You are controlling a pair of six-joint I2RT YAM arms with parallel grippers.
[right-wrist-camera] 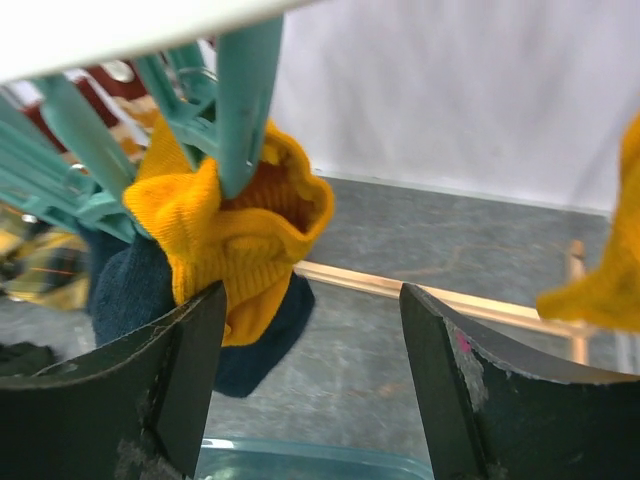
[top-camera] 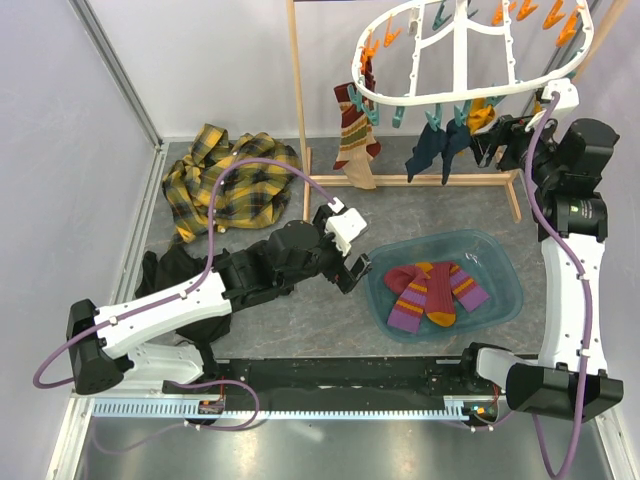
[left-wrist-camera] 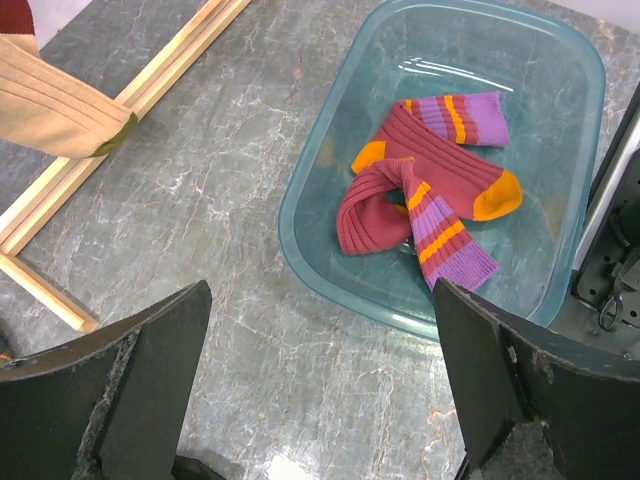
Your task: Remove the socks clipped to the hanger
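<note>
The white oval hanger [top-camera: 460, 45] hangs at the top right with orange and teal clips. A maroon striped sock with a beige foot [top-camera: 355, 140], navy socks [top-camera: 437, 150] and a mustard yellow sock [top-camera: 482, 115] are clipped to it. My right gripper [top-camera: 492, 143] is open just beside the yellow sock [right-wrist-camera: 230, 230], which a teal clip [right-wrist-camera: 245, 100] holds; my left finger [right-wrist-camera: 190, 370] is next to the sock's lower edge. A navy sock [right-wrist-camera: 130, 290] hangs behind. My left gripper [top-camera: 350, 258] is open and empty, high over the table left of the bin. Two maroon striped socks [left-wrist-camera: 420, 190] lie in the bin.
The teal plastic bin [top-camera: 505, 270] sits at centre right; its rim [left-wrist-camera: 300, 240] shows in the left wrist view. The wooden frame stand [top-camera: 296, 100] and its base bar [left-wrist-camera: 150, 90] stand behind. A yellow plaid shirt [top-camera: 225, 180] and a black garment [top-camera: 165, 270] lie at the left.
</note>
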